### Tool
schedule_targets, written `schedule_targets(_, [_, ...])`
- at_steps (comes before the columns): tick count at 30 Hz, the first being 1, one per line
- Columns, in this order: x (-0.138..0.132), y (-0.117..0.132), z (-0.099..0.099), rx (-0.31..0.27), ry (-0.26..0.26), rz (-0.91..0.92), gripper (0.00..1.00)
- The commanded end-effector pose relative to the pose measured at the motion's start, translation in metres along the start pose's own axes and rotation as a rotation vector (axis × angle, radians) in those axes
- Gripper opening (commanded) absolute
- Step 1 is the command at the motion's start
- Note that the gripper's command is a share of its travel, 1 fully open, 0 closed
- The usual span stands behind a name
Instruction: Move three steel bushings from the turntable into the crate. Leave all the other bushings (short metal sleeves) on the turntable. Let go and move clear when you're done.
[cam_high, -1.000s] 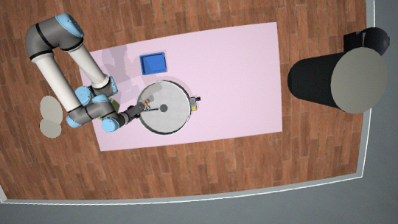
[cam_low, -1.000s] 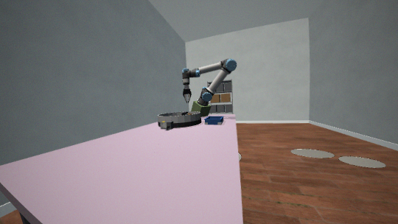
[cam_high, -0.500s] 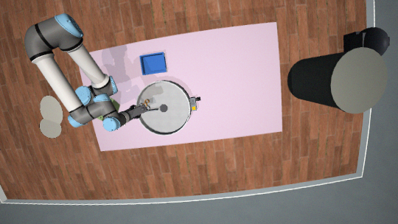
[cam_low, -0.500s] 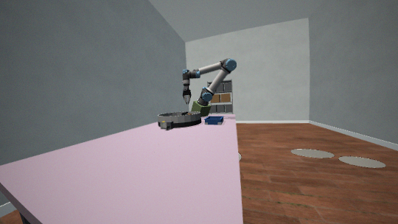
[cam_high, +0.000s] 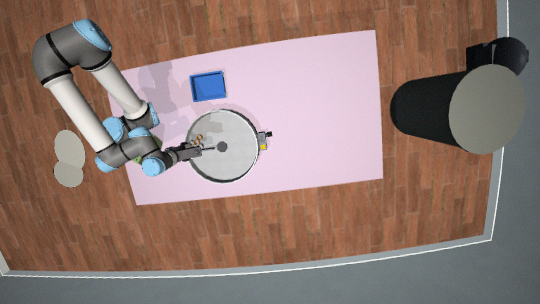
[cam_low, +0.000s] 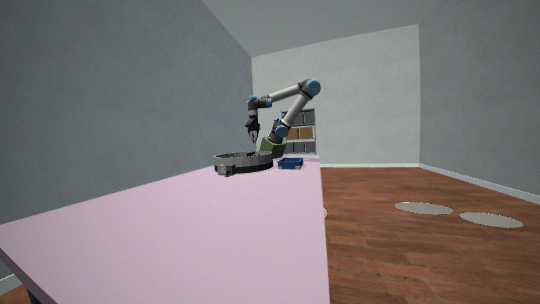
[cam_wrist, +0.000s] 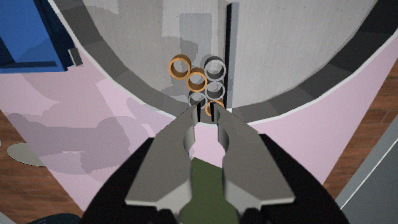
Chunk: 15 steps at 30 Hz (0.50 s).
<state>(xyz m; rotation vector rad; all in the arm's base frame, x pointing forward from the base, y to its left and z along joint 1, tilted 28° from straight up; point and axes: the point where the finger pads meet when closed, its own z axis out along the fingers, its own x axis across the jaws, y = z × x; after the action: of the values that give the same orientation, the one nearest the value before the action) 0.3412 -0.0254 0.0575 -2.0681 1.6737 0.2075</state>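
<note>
I've got the gripper (cam_high: 199, 151) (cam_low: 254, 142) (cam_wrist: 205, 103) up over the near-arm edge of the turntable (cam_high: 235, 170) (cam_low: 245, 161) (cam_wrist: 125, 30), pointing down. Fingers nearly closed, just a narrow gap at the tips, nothing gripped. In the exterior view the tips hang above the turntable's rim.

Six bushings sit in a tight cluster on the turntable. Three are steel-grey: the far steel bushing (cam_wrist: 215, 58), the middle steel bushing (cam_wrist: 215, 82) and the near steel bushing (cam_wrist: 197, 93). Three are copper-coloured: the outer copper bushing (cam_wrist: 179, 57), the central copper bushing (cam_wrist: 196, 71) and the near copper bushing (cam_wrist: 208, 108), that last one partly hidden by a fingertip. All show their round openings up to the wrist camera. The far and middle steel ones line up just beside a raised divider (cam_wrist: 234, 55); the near steel one is left of the near copper one in my wrist view.

The blue crate (cam_high: 191, 87) (cam_low: 290, 165) (cam_wrist: 30, 66) stands near the turntable, apart from it, on the pink table (cam_high: 320, 105) (cam_low: 200, 225) (cam_wrist: 125, 135). All three steel bushings are on the turntable, so the transfer is undone. A small block with a yellow patch (cam_high: 263, 141) (cam_low: 225, 170) sits at the turntable's outer rim, opposite the arm (cam_high: 75, 112) (cam_low: 297, 107).

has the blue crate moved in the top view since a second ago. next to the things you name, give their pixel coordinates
No, the blue crate (cam_high: 208, 86) (cam_low: 290, 163) (cam_wrist: 25, 30) has not visibly moved: in the top view it keeps its place against the edges of the pink table top (cam_high: 320, 100) (cam_low: 200, 225).
</note>
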Motion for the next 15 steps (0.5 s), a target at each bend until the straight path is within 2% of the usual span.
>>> schedule_targets(1, [0.001, -0.001, 0.006, -0.003, 0.004, 0.116, 0.06])
schedule_targets(15, [0.003, -0.003, 0.018, -0.003, 0.005, 0.344, 0.06])
